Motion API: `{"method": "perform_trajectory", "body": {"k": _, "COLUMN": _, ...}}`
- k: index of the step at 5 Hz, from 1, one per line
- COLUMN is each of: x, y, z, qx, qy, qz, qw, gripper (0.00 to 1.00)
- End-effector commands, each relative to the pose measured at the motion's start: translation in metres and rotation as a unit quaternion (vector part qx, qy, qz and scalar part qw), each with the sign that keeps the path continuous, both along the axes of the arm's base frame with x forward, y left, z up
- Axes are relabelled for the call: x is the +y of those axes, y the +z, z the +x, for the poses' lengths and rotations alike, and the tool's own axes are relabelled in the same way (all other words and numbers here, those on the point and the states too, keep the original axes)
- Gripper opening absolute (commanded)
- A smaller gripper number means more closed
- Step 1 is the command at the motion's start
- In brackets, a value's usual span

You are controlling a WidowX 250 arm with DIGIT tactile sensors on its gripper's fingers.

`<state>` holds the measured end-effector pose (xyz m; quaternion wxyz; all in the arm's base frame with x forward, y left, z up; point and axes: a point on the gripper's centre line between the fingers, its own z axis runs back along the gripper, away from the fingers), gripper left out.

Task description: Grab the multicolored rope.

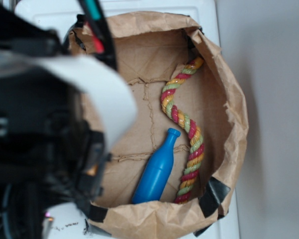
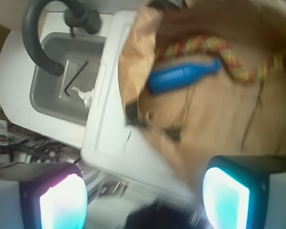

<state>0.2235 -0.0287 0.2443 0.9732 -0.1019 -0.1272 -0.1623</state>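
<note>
rope lower end: multicolored rope (image 1: 184, 127) drops behind paper bag (image 1: 236, 124) rim, tip hidden
bottle base: blue bottle (image 1: 156, 169) bottom hidden by same rim
wrist view: motion-blurred; rope (image 2: 214, 55) strands smeared beyond the end effector (image 2: 143, 198)
end effector: finger bases cut off by bottom edge
exterior view: arm (image 1: 40, 124) out of focus, covers bag's left side

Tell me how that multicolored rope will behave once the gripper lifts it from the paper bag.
Probably floppy: the multicolored rope already lies in loose curves, so its ends should droop. Its twisted strands look grippy. It may drag against the blue bottle lying close beside it.
</note>
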Motion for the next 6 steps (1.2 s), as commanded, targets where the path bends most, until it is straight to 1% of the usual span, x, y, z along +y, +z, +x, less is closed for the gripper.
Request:
{"method": "perform_trajectory", "body": {"k": 1, "x": 0.027, "y": -0.030, "z": 0.037, "qx": -0.090, "qy": -0.092, "qz": 0.046, "qw": 0.991, "gripper": 1.00}}
{"method": "perform_trajectory", "body": {"k": 2, "x": 0.057, "y": -0.060, "z": 0.061, "qx": -0.054, "qy": -0.068, "qz": 0.065, "qw": 0.994, "gripper": 1.00}}
{"method": "perform_trajectory", "body": {"k": 3, "x": 0.080, "y": -0.079, "z": 0.076, "qx": -0.022, "qy": -0.034, "qz": 0.103, "qw": 0.994, "gripper": 1.00}}
{"method": "perform_trajectory", "body": {"k": 4, "x": 0.091, "y": -0.091, "z": 0.081, "qx": -0.015, "qy": -0.039, "qz": 0.106, "qw": 0.993, "gripper": 1.00}}
{"method": "perform_trajectory", "body": {"k": 6, "x": 0.091, "y": -0.091, "z": 0.081, "qx": -0.015, "qy": -0.039, "qz": 0.106, "qw": 0.993, "gripper": 1.00}}
